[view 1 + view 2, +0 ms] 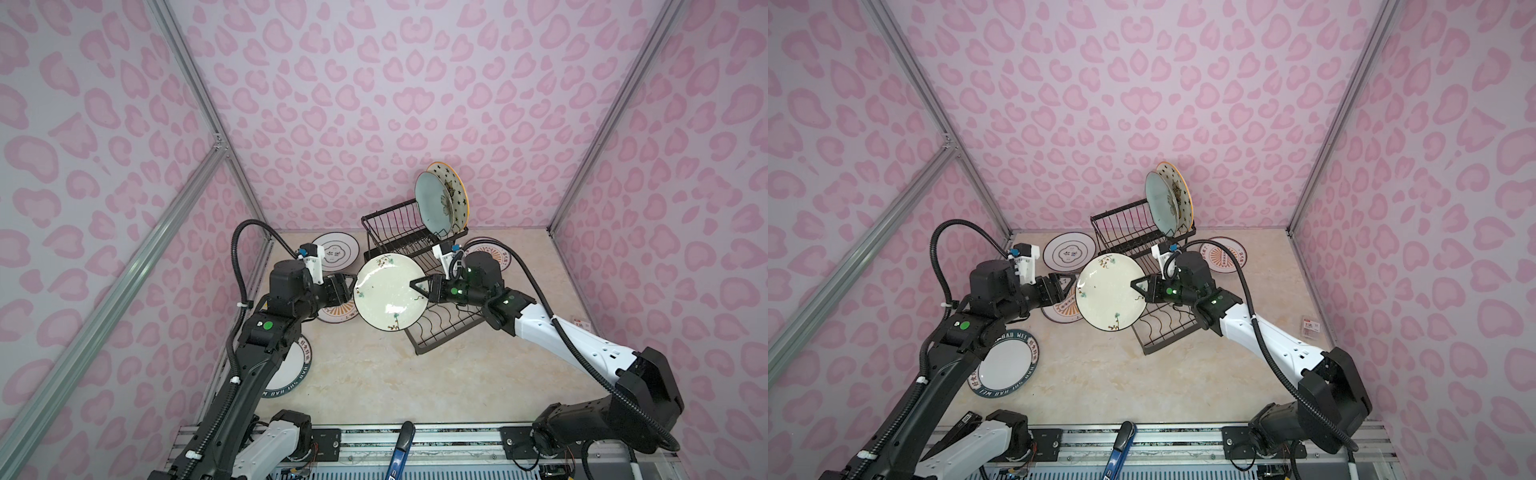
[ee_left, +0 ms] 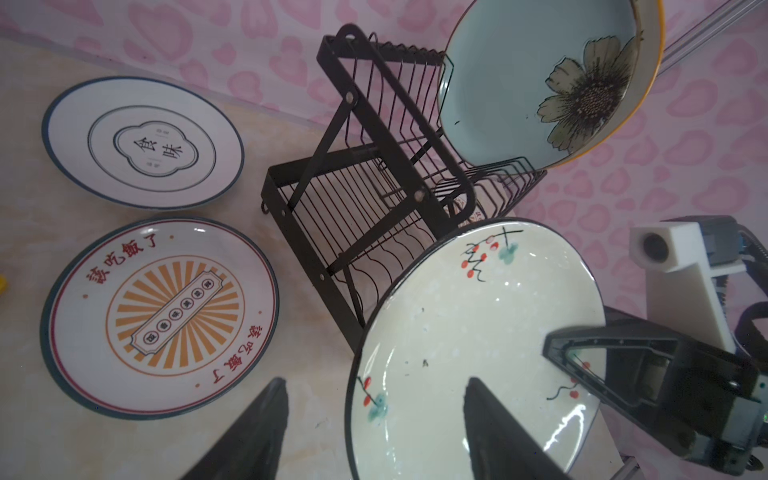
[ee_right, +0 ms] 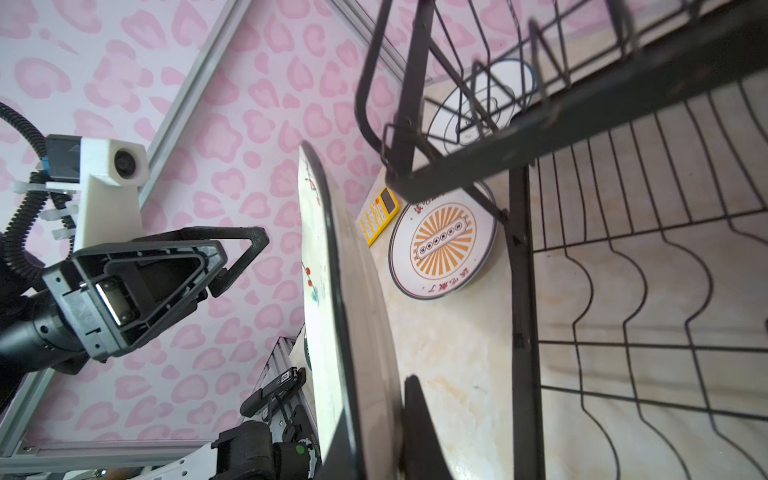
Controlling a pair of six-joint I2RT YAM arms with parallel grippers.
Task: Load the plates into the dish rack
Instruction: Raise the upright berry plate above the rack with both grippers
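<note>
The cream floral plate [image 1: 390,291] is off the table [image 1: 374,382], held in mid-air just in front of the dish rack [image 1: 388,226]. Its face is turned up toward the cam in both top views. The right hand [image 1: 415,286] is clamped on its right rim, and in the right wrist view the plate runs edge-on straight out of that grip. The left hand [image 1: 349,289] sits at the opposite rim w/ jaws wide apart. In the left wrist view the rim passes between its 2 fingers [image 2: 266,428], but whether either touches it I can't tell. So the load looks to be on the right arm alone.

Key relation: the grip line runs left-right across the plate, and the rack lies beyond it & to the right, i.e. on the right arm's side. The upper basket [image 1: 386,216] already has 2 plates on edge at its right end, the pale blue plate [image 1: 432,203] in front of the starred plate [image 1: 457,183]. Slots to their left are free. The lower tray [image 1: 440,328] w/ wavy dividers sits under the right forearm, and no plate shows in it. The held plate probably has to tip onto its edge, parallel to those 2, before going in.

4 more lie flat on the table: the black-ringed plate [image 1: 336,251], the left sunburst plate [image 1: 336,315], the right sunburst plate [image 1: 1225,255] & the lettered plate [image 1: 1005,361].
</note>
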